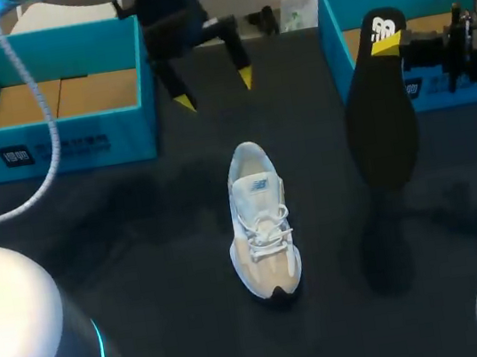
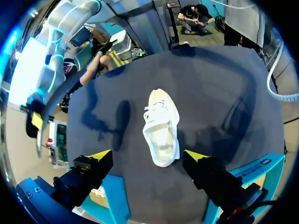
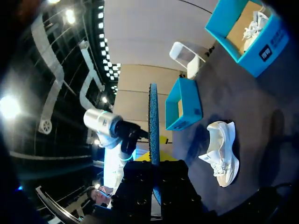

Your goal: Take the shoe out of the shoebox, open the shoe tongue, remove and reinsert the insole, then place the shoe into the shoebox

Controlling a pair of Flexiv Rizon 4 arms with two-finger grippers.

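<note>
Right hand [image 1: 391,46] clamped on insole [image 1: 382,134] at upper end; left hand [image 1: 215,90] spread above sneaker [image 1: 261,220]. Risk: dangling insole buckles at entry, unheld sneaker skids on bench [image 1: 141,247].

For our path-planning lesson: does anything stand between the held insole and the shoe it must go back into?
Nothing visible does. The right gripper holds the insole upright beside the shoe, with only bare table between them. The left gripper hangs open beyond the shoe's far end, off that path.
</note>
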